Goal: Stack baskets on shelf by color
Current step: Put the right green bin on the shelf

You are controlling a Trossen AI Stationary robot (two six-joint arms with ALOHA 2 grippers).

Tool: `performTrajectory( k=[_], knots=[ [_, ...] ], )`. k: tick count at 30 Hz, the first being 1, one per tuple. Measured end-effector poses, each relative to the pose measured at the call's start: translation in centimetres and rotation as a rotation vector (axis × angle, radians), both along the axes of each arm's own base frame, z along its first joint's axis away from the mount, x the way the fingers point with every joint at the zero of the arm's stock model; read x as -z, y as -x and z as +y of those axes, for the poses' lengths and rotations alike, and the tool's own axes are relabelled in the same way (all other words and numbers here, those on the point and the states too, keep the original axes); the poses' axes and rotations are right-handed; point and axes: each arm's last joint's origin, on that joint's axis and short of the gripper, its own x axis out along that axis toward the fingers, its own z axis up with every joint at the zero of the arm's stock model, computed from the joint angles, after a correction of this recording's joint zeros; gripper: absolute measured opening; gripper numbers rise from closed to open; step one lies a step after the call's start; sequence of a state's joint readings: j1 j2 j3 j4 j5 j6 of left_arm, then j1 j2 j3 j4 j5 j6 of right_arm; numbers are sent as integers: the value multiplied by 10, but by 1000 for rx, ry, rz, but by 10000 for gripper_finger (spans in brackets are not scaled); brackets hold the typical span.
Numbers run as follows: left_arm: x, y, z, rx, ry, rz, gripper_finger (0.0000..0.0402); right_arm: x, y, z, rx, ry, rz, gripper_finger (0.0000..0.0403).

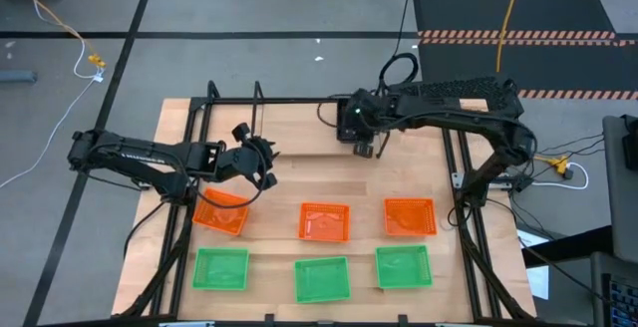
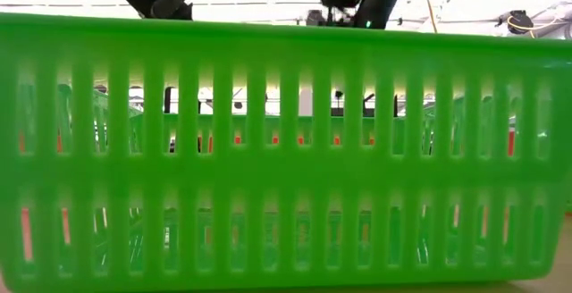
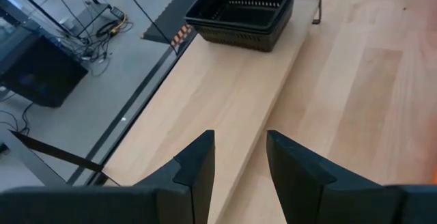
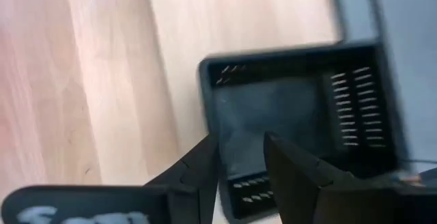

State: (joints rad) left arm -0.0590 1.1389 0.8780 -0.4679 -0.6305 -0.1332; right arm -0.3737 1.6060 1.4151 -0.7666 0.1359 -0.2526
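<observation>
Two or more black baskets sit nested on the far end of the pale wooden shelf. My right gripper hangs open just above the top black basket, with nothing between its fingers. In the high view this gripper covers them. My left gripper is open over the shelf's left part and holds nothing; the high view shows it beyond the left orange basket. Three orange baskets and three green baskets rest on their bottoms on the table.
The orange baskets form a row, and the green ones a nearer row. One green basket's wall fills the low view. Thin black hoop uprights stand at the shelf. Bare shelf lies between the grippers.
</observation>
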Motion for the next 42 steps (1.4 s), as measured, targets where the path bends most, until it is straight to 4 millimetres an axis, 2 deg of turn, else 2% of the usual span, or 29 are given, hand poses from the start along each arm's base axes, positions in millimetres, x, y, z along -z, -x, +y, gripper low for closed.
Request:
performTrajectory(
  k=[5, 11, 14, 18, 20, 23, 26, 31, 36, 42],
  knots=[
    [0, 0, 5, -26, 6, -7, 136, -34, 19, 7, 34, 49, -120, 109],
    [0, 0, 4, -29, 12, -11, 136, -45, 33, 22, 100, 13, -242, 109],
    [0, 0, 4, -34, 18, -12, 136, -36, 30, 35, 61, 1, -359, 109],
    [1, 1, 4, -48, 36, -19, 136, -22, 24, 58, -147, -82, -688, 109],
    [1, 1, 2, -46, 41, -17, 136, -18, 27, 69, -238, -111, -853, 109],
    [1, 1, 1, -47, 51, -24, 136, -9, 35, 79, -312, -124, -1001, 109],
    [2, 0, -1, -57, 71, -59, 136, 3, 42, 84, -355, -136, -1034, 109],
    [14, -5, -1, -40, 68, -174, 136, 28, 47, 93, -389, -162, -969, 109],
    [28, -10, -4, 92, 61, -289, 136, 32, 51, 103, -544, -196, -1015, 109],
    [25, -13, -6, 194, 49, -357, 136, 32, 51, 115, -721, -97, -1025, 109]
  ],
)
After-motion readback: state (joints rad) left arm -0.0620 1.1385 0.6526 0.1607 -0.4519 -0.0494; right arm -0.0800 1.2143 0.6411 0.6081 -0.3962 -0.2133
